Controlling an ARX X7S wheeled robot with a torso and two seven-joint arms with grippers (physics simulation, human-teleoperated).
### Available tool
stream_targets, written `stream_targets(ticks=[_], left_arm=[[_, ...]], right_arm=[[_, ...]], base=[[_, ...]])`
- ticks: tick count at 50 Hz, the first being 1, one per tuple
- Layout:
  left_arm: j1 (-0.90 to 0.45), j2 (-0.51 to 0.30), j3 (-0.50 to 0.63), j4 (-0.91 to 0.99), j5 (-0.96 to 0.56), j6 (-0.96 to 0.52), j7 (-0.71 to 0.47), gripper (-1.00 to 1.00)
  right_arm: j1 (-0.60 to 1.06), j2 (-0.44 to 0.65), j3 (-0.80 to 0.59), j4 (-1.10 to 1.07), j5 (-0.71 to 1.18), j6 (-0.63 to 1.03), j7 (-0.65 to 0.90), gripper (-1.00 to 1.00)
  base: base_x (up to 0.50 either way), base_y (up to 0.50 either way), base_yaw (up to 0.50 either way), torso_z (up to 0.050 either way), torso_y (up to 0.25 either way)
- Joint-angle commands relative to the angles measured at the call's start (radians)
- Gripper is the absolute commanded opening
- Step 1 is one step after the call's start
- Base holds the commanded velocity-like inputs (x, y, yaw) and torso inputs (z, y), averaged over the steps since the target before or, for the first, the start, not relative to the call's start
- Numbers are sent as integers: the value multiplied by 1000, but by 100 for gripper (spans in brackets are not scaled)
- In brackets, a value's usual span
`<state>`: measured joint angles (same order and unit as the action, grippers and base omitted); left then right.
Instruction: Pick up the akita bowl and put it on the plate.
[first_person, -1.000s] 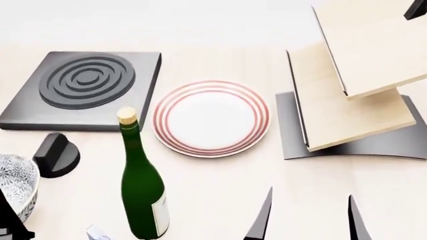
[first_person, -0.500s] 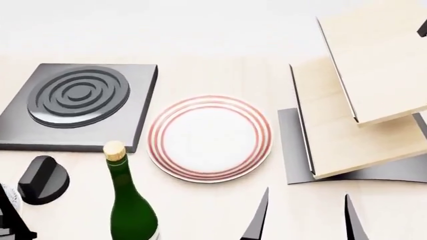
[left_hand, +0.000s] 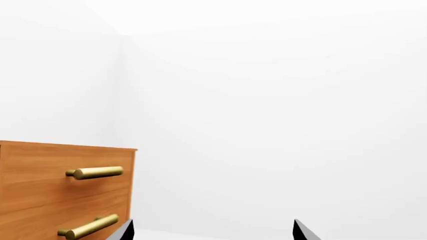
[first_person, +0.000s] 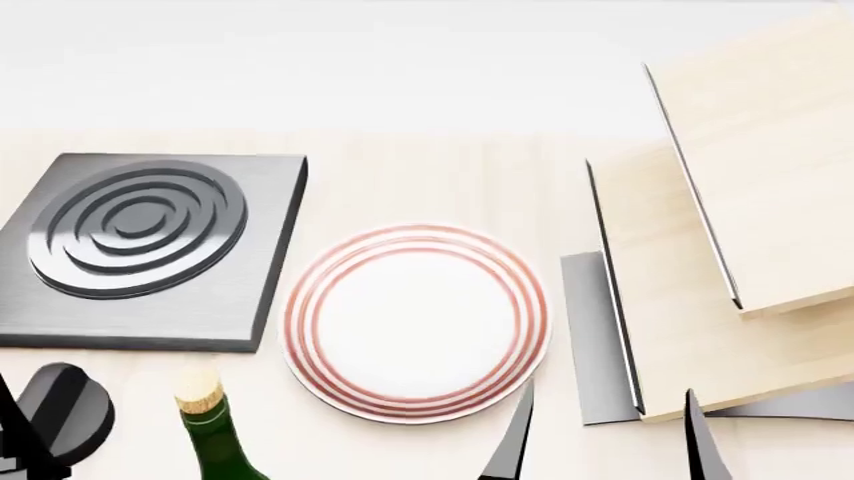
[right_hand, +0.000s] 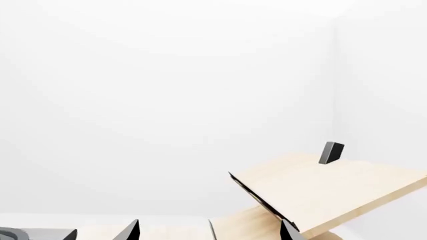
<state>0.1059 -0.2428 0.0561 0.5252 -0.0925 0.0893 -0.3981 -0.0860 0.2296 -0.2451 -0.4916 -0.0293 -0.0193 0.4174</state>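
Note:
The plate, white with red rings, lies flat in the middle of the table in the head view, with nothing on it. The akita bowl is out of view in every frame. My right gripper stands open at the near edge, its two dark fingertips just right of the plate's near side and holding nothing. In the right wrist view that gripper is wide open and looks across the table. My left gripper is open and empty, pointing at a white wall. Only a dark sliver of the left arm shows at the head view's lower left.
A dark square burner with grey rings sits left of the plate. A green corked bottle and a black knob stand near the front left. A tilted wooden rack on a grey base fills the right. A wooden drawer cabinet shows in the left wrist view.
The head view has shifted, so everything on the table has slid down the picture. The bowl has dropped out of the lower left corner and the bottle is now mostly cut off.

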Motion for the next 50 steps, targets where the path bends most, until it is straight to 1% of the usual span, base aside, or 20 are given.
stream_targets(ticks=[1, 36, 50], left_arm=[[0, -5, 5, -3, 0, 3, -6, 100], [1, -18, 20, -8, 0, 6, -22, 100], [-11, -27, 30, -34, 16, -15, -29, 100]], right_arm=[[3, 5, -5, 8, 3, -4, 6, 100], [7, 19, -22, 15, 9, -9, 22, 100], [10, 23, -34, 24, 11, -12, 25, 100]], base=[[199, 0, 0, 0, 0], [198, 0, 0, 0, 0], [4, -3, 0, 0, 0]])
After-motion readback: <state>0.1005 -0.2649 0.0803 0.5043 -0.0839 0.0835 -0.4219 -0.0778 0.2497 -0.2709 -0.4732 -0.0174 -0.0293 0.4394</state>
